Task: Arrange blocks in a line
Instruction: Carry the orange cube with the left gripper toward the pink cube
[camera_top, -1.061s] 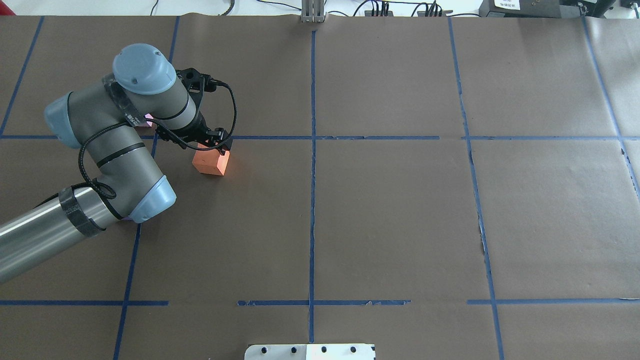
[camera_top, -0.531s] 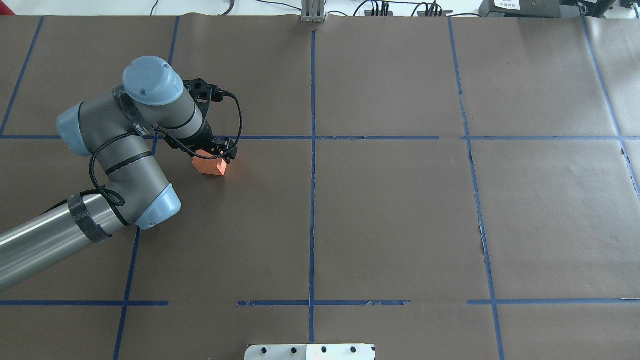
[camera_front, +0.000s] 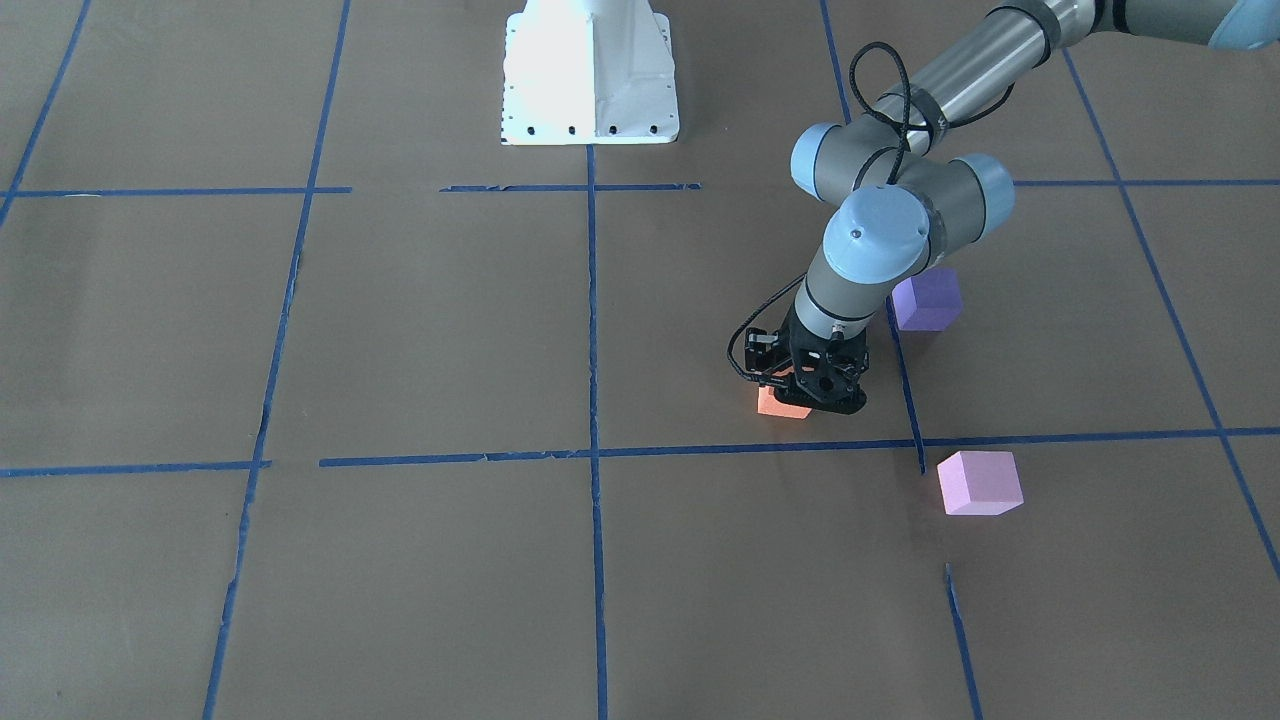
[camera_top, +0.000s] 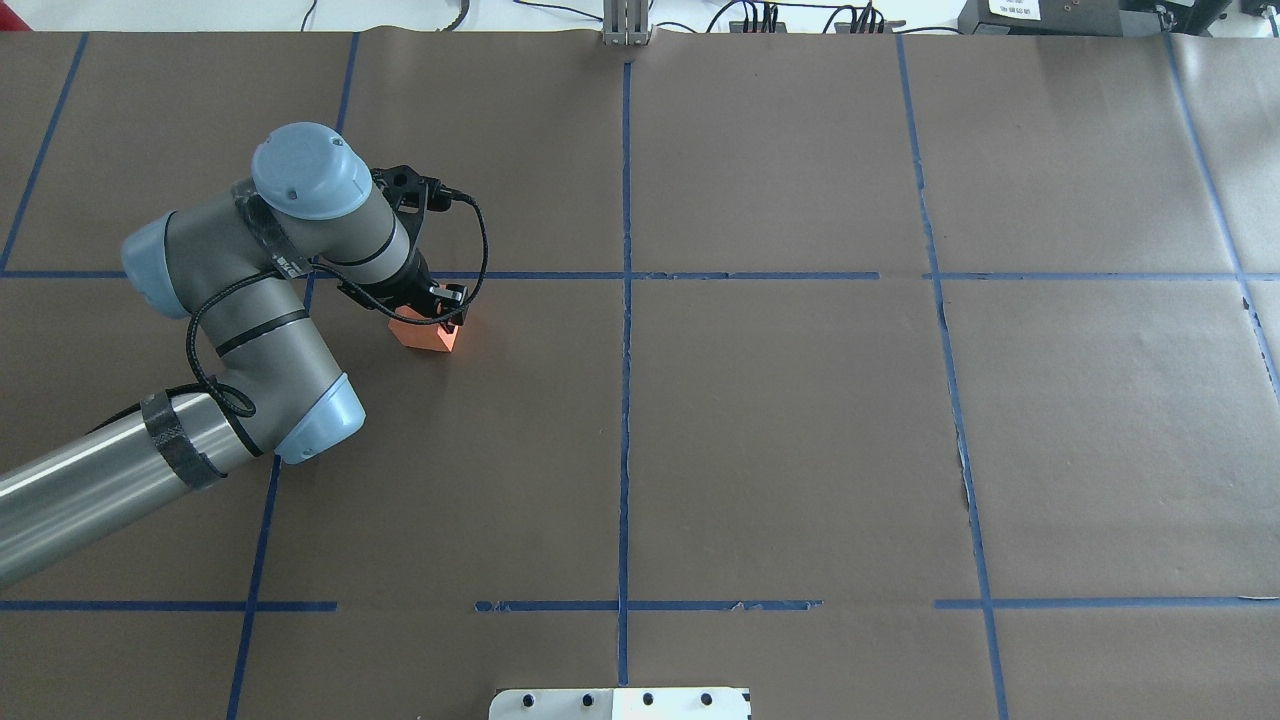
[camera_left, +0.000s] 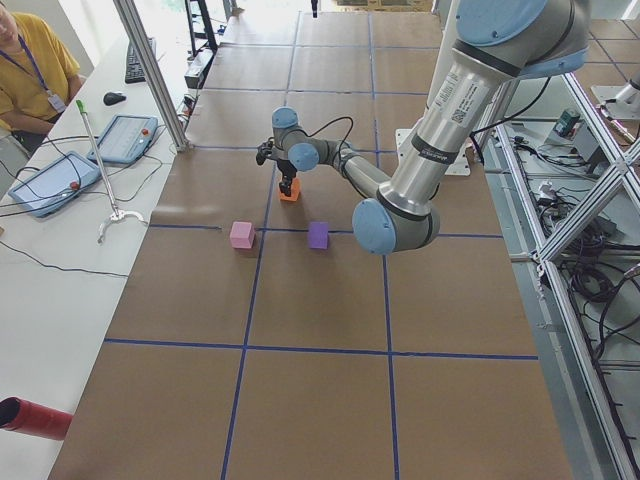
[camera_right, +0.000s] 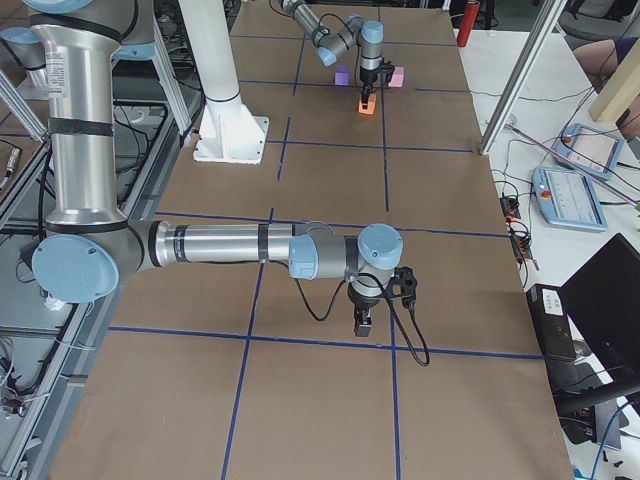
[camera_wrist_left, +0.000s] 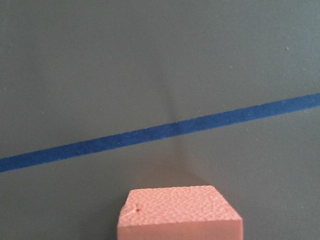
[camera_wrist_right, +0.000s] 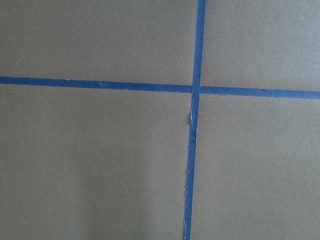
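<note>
Upper left in the overhead view, the left hand (camera_top: 427, 318) is closing on the orange block (camera_top: 428, 339). Right hand (camera_right: 362, 324): empty; cannot tell whether it is open.

One block (camera_front: 776, 404) at left gripper (camera_front: 800, 397), two beside

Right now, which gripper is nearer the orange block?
Left. The left gripper is closing around the orange block; the right gripper hovers far away, across the table.
</note>
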